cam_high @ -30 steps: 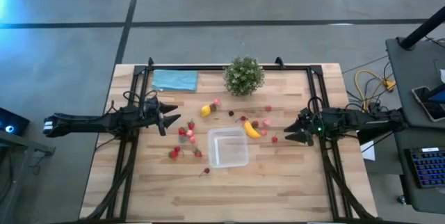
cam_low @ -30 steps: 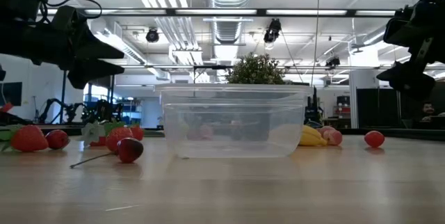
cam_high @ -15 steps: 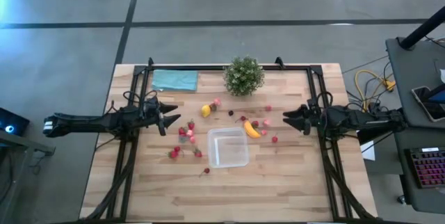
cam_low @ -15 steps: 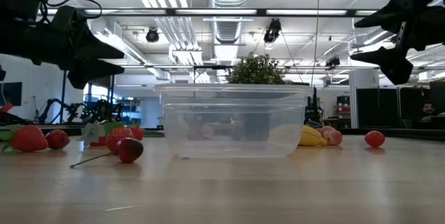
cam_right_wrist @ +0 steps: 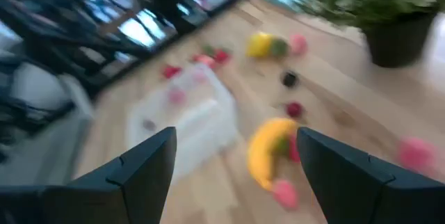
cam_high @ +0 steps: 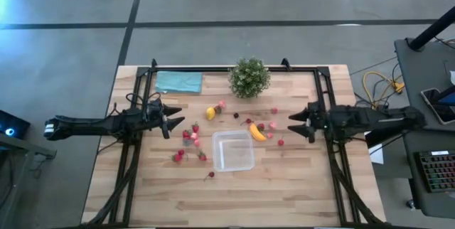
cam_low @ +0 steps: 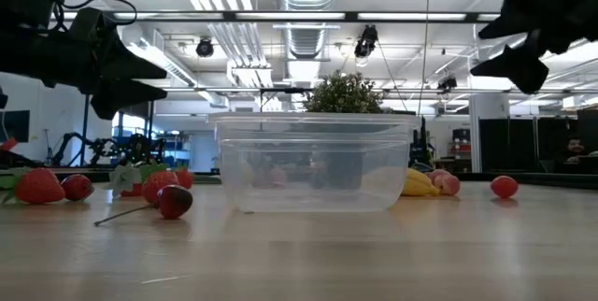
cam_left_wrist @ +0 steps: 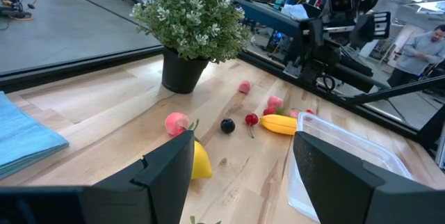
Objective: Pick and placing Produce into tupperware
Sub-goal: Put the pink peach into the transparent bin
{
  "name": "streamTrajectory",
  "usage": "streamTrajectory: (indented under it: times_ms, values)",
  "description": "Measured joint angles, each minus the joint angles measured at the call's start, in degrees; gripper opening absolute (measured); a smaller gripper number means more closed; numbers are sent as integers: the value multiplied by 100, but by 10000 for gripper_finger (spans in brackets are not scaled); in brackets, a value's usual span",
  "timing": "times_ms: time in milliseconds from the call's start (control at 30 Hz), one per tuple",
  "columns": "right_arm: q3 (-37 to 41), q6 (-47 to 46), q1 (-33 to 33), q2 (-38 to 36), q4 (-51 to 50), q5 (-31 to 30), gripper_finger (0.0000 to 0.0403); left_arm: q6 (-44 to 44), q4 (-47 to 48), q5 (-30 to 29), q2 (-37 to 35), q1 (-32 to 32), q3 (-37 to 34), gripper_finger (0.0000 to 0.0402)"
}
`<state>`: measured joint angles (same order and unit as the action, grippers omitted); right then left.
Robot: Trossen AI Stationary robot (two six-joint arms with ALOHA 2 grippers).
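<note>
The clear tupperware (cam_high: 233, 151) sits mid-table, seemingly with nothing in it, and shows close up in the low view (cam_low: 313, 163). Toy produce lies around it: red strawberries (cam_high: 186, 135) to its left, a lemon (cam_high: 210, 113) and a banana (cam_high: 257, 132) beyond it, a red piece (cam_high: 281, 142) to its right. My left gripper (cam_high: 173, 119) hovers open left of the strawberries. My right gripper (cam_high: 296, 124) hovers open right of the banana, above the table. In the right wrist view the banana (cam_right_wrist: 268, 151) lies ahead between the fingers.
A bushy potted plant (cam_high: 249, 77) stands at the far edge and a teal cloth (cam_high: 178, 82) lies at the far left. A stemmed cherry (cam_high: 210, 175) lies near the container's near-left corner. Bare wood spreads along the near side.
My right gripper has moved toward the table's left and far side, closer to the banana, has risen in the low view, and has turned a little. The left arm and all produce have stayed still.
</note>
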<state>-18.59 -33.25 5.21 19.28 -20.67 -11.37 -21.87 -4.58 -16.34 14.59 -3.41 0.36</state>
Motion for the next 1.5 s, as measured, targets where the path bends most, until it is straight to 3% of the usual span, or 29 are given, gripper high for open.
streamTrajectory:
  times_ms: [167, 267, 367, 533, 600, 700, 867, 1067, 1500]
  values:
    - [-1245, -493, -94, 1730, -1170, -908, 288, 2, 0, 0, 0, 1, -1, 233]
    - [-1974, -1236, -525, 2853, -2116, -1182, 288, 1, 0, 0, 0, 0, 0, 233]
    - [-2528, -1557, -1180, 3905, -2583, -836, 288, 0, 0, 0, 0, -1, 0, 233]
    - [-3086, -1479, -2336, 5462, -2239, 326, 288, 0, 0, 0, 0, -1, 0, 233]
    - [-3337, -1303, -2635, 5970, -2146, 682, 287, 1, 0, 0, 0, 0, 0, 233]
    - [-3746, -1022, -2760, 6555, -2384, 730, 287, 2, 0, 0, 0, -1, -2, 233]
    - [-4247, -587, -2758, 7186, -2939, 700, 286, 2, 0, 0, 0, 1, 0, 233]
    - [-4220, -44, -3024, 7630, -2952, 684, 286, 2, 0, 0, 0, 1, 0, 233]
    - [-3734, 722, -3206, 7720, -2366, 983, 286, 0, 0, 0, 0, -1, 0, 233]
